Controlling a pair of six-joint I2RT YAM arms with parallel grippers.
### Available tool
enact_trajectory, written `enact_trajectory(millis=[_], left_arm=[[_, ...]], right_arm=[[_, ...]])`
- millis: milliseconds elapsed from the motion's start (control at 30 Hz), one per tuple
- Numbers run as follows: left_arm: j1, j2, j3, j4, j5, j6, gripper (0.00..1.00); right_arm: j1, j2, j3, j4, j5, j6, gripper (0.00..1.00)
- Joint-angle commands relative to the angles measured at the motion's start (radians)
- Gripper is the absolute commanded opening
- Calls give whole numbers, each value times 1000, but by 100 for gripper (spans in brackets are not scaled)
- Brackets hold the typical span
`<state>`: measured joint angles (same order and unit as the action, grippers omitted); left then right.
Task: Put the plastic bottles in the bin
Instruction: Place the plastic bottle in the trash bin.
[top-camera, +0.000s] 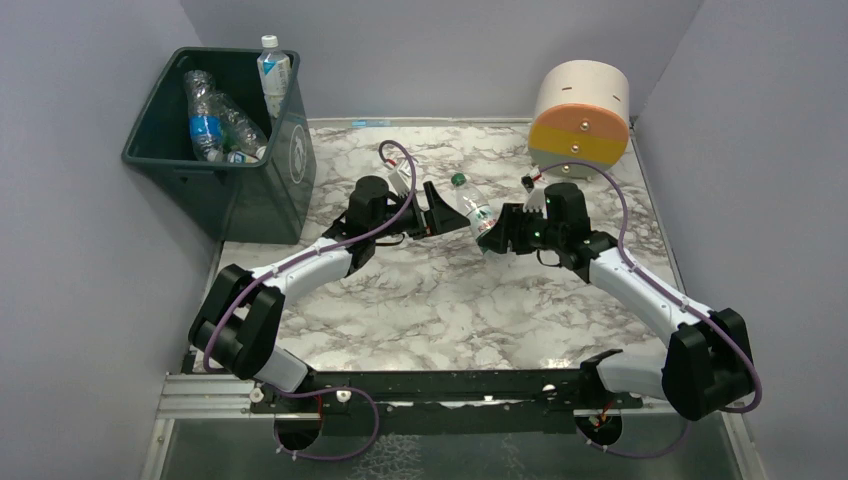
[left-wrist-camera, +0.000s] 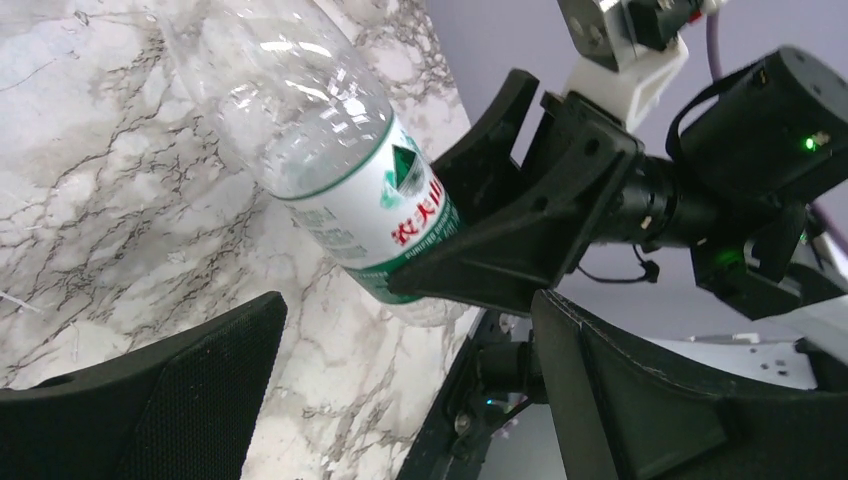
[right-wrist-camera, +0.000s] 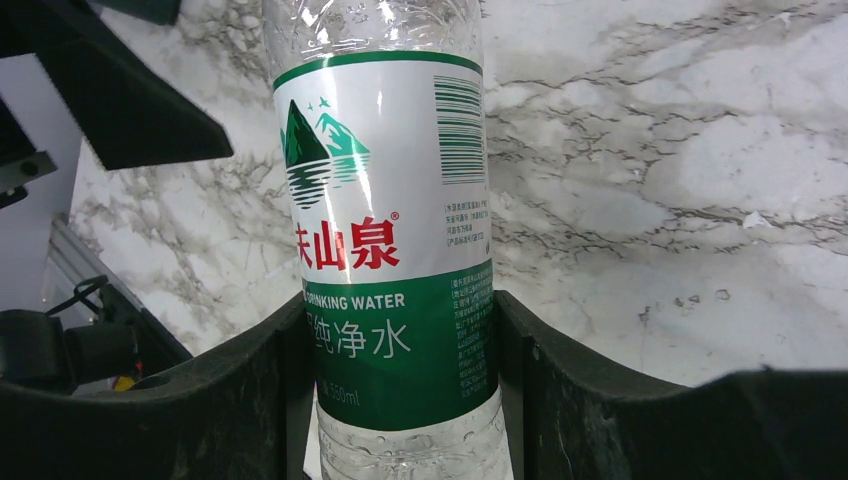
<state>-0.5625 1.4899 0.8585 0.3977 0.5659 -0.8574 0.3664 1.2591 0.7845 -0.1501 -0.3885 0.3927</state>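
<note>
Plastic bottles (top-camera: 215, 125) are piled inside the dark green bin (top-camera: 268, 195) at the far left, one white-capped bottle (top-camera: 272, 68) propped upright in its corner. A green-labelled bottle (top-camera: 472, 205) is clasped by the right gripper (top-camera: 497, 230) above the marble table (top-camera: 440, 310). The left gripper (top-camera: 437, 208) is spread wide beside it. The table is enclosed by lilac walls (top-camera: 430, 50).

Bottle (right-wrist-camera: 385, 250) cap and base cut off in right wrist view, bottles (top-camera: 215, 125) in bin (top-camera: 250, 190) partly hidden by its wall, labels illegible
</note>
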Motion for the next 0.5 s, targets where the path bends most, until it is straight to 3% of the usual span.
enact_trajectory(millis=[0, 467], left_arm=[[33, -30, -40, 116, 28, -127, 99], [62, -33, -115, 266, -22, -276, 99]], right_arm=[[32, -55, 40, 23, -24, 18, 58], [124, -58, 61, 34, -19, 68, 58]])
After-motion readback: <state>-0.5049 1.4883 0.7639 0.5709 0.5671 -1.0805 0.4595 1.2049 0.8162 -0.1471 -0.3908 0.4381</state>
